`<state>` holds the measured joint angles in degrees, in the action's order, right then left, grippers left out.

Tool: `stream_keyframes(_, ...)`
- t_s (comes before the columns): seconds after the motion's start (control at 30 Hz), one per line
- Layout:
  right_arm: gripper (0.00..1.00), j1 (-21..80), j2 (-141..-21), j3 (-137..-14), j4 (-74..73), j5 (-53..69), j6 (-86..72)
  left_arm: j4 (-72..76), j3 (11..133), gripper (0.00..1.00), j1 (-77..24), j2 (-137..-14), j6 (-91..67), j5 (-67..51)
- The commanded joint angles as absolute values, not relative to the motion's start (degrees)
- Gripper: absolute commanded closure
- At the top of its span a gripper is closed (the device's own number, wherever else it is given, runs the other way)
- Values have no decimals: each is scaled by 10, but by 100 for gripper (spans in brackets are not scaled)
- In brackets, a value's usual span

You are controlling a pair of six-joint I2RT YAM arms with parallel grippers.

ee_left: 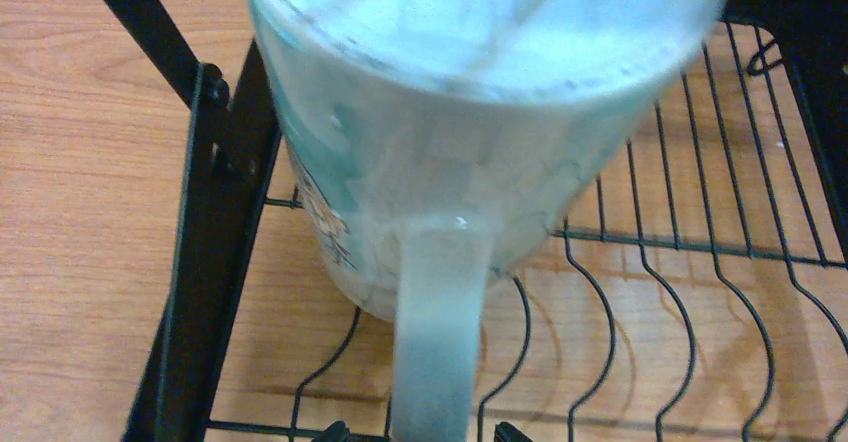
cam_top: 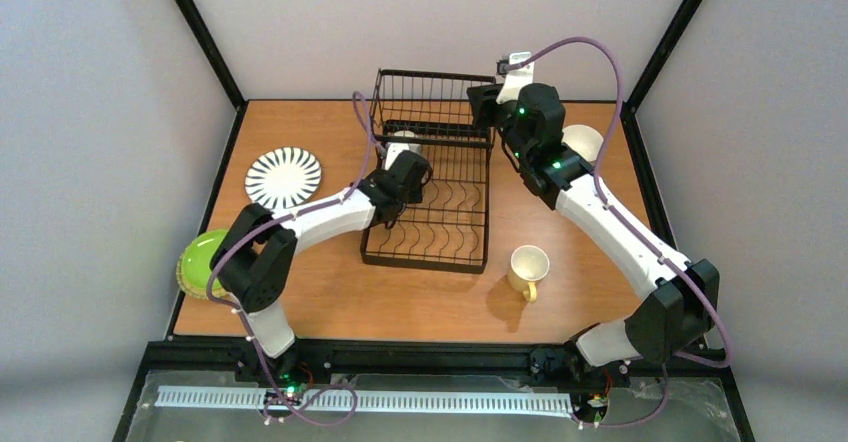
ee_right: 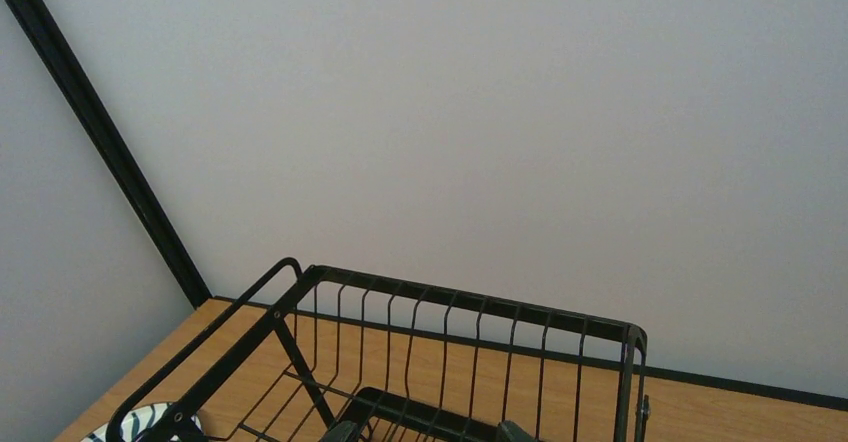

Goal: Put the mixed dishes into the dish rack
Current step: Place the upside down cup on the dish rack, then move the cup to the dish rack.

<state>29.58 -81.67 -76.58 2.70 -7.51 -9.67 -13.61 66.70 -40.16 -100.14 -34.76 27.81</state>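
Teal-and-white cup (ee_left: 430,162) sits inside the dish rack (cam_top: 425,259), at about ten o'clock of it in the overhead view, close against the left frame bar and just short of the taller basket end; its handle (ee_left: 440,342) points back toward the wrist; blur hides whether it rests squarely on the wires. Left fingers (ee_left: 337,431) stand spread either side of that handle, a gap showing on one side, so they look released rather than pinching; right fingers (ee_right: 512,432) are parted with nothing between them, high over the basket end at twelve o'clock. Step in hand, as I judge it, is letting go and pulling clear; best done by keeping the spread wide, backing straight along the handle's line, then rising above the wires before swinging, since a sideways move could hook the handle and tip the cup. On the counter (cam_top: 330,307) wait the yellow mug (cam_top: 528,267) at five o'clock of the rack, the striped plate (cam_top: 283,177) at nine, the lime-green plate (cam_top: 203,260) at eight; a cream dish (cam_top: 583,142) at two is half hidden by the right arm.
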Motion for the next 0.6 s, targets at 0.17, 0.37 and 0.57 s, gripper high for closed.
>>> stream_keyframes(0.17, 21, 295, -778, -749, 2, -89, -80, -205, 682, 19, -444, -942, -335, 284)
stream_keyframes(0.37, 24, 329, -769, -754, -48, -97, -60, -247, 657, 19, -467, -872, -358, 284)
stream_keyframes(0.57, 38, 391, -777, -740, -80, -114, -61, -270, 582, 19, -472, -756, -398, 285)
